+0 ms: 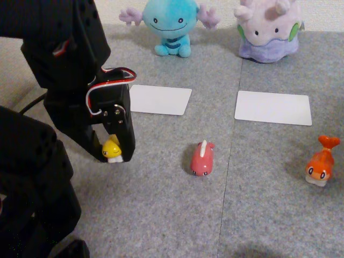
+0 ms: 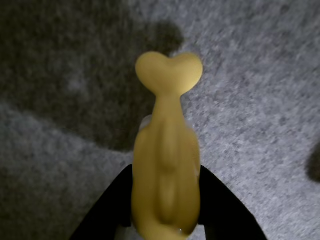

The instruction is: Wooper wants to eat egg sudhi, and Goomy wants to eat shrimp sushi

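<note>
The egg sudhi (image 1: 111,147), a small yellow fish toy, sits between the black fingers of my gripper (image 1: 114,157) at the left of the grey mat, low over it. In the wrist view the yellow toy (image 2: 166,165) points its forked tail away from me, with a black finger (image 2: 107,210) pressed against each flank, so the gripper (image 2: 165,220) is shut on it. Wooper (image 1: 169,24), the blue plush, sits at the back centre-left. Goomy (image 1: 267,29), the lilac plush, sits at the back right. The orange shrimp sushi (image 1: 320,164) stands on the mat at the far right.
A white card (image 1: 160,99) lies in front of Wooper and another white card (image 1: 273,107) lies in front of Goomy. A pink-red fish toy (image 1: 202,158) lies mid-mat between the yellow and orange toys. The arm's black body (image 1: 32,177) takes up the left side.
</note>
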